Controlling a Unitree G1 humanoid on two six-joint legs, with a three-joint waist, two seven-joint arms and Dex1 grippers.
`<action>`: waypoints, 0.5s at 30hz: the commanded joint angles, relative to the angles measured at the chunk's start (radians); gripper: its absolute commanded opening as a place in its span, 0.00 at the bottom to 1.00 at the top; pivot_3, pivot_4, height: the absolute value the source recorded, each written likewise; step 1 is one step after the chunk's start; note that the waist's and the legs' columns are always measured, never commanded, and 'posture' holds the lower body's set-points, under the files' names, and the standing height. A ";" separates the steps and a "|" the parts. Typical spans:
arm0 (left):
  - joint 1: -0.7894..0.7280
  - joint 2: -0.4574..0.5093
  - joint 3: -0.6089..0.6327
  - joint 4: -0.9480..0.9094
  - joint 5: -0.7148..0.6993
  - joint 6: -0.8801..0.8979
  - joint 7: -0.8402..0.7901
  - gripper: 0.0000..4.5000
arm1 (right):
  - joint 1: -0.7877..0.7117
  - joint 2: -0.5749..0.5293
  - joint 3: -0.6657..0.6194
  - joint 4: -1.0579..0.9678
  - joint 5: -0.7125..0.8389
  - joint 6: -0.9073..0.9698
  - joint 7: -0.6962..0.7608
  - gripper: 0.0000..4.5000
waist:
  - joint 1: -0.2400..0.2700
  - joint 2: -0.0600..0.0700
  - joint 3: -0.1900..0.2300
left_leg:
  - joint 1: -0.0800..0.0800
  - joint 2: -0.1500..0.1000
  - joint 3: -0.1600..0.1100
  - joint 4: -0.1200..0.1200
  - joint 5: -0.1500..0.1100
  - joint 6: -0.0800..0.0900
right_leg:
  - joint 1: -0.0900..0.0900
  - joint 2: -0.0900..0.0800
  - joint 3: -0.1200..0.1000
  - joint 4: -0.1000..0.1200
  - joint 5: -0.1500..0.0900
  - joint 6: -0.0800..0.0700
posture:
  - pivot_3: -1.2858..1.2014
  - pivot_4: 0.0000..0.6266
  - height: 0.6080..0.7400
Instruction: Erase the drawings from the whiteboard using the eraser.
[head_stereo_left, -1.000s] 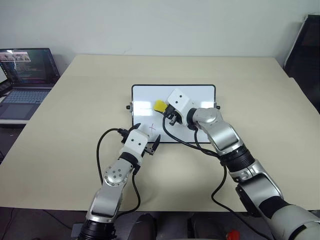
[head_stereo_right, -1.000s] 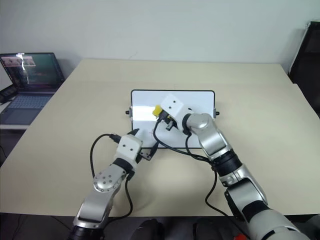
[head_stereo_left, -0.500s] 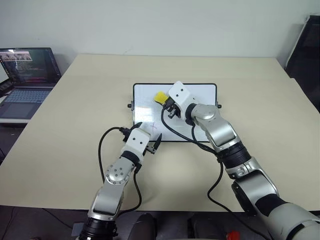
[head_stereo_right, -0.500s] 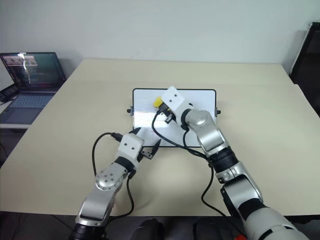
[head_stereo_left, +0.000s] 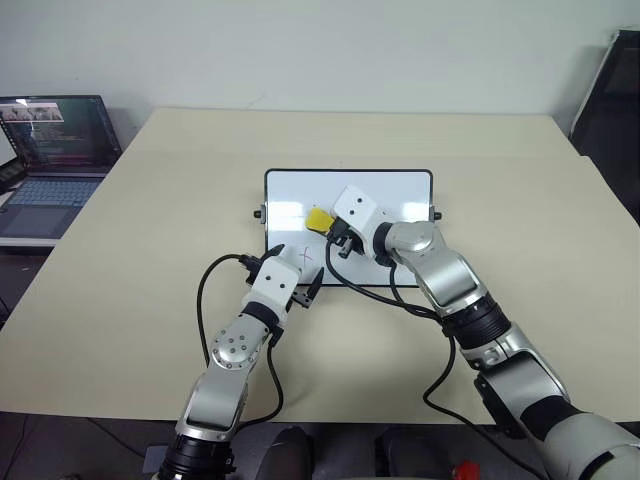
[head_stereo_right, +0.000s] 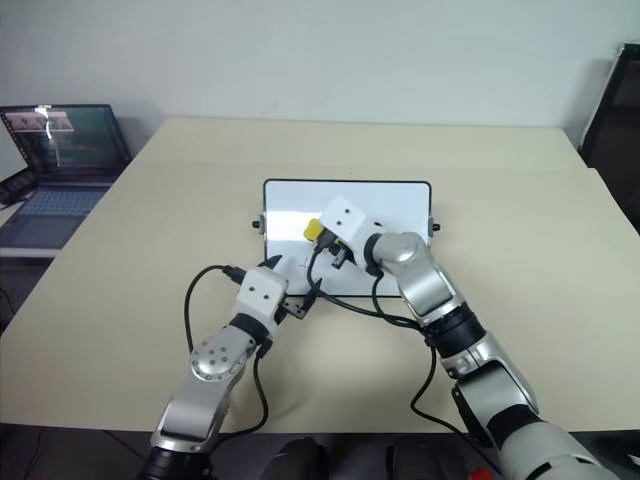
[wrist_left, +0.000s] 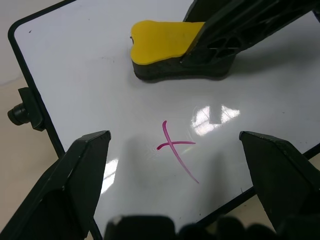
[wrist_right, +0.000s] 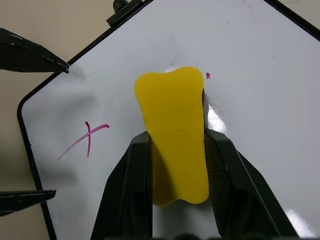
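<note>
The whiteboard (head_stereo_left: 400, 190) lies flat at the middle of the tan table. My right gripper (head_stereo_left: 327, 223) is shut on the yellow eraser (head_stereo_left: 319, 218), whose dark underside rests on the board's left half (wrist_left: 170, 47). One of the drawings, a red cross (wrist_left: 175, 150), sits on the board's near left corner, between the eraser and my left gripper (head_stereo_left: 294, 266). That gripper is open, with its fingertips over the board's near edge on either side of the cross. A tiny red speck (wrist_right: 207, 76) shows beside the eraser's far end.
An open laptop (head_stereo_left: 55, 150) stands on a lower surface off the table's left edge. A dark object (head_stereo_left: 615, 100) stands beyond the far right corner. Black cables (head_stereo_left: 205, 300) loop from both wrists over the near table. Bare tabletop (head_stereo_left: 520, 180) surrounds the board.
My right gripper slid the eraser toward the board's far edge, then back nearer, to the middle of the left half. The left arm has stayed where it was.
</note>
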 joint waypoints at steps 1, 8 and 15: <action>-0.014 -0.003 -0.002 -0.022 0.001 -0.019 0.000 1.00 | 0.027 -0.006 -0.048 -0.027 0.005 0.034 -0.034 0.25 | 0.003 0.000 0.000 | 0.000 0.000 0.000 0.000 0.000 0.000 | 0.000 0.000 0.000 0.000 0.000 0.000 | 0.52 0.24 1.00; -0.014 0.010 -0.008 -0.024 -0.001 -0.031 -0.023 1.00 | 0.117 0.005 -0.095 -0.196 0.030 -0.015 -0.077 0.25 | 0.003 0.000 0.000 | -0.009 0.000 -0.001 0.000 0.000 0.000 | -0.006 0.000 -0.001 -0.001 0.000 0.000 | 0.52 0.24 1.00; -0.026 0.013 -0.008 -0.016 -0.004 -0.037 -0.035 1.00 | 0.190 -0.014 -0.113 -0.275 0.037 0.012 -0.103 0.25 | 0.002 0.000 0.000 | -0.015 0.000 -0.001 -0.001 0.003 -0.005 | -0.011 0.000 -0.002 -0.005 0.000 0.000 | 0.52 0.24 1.00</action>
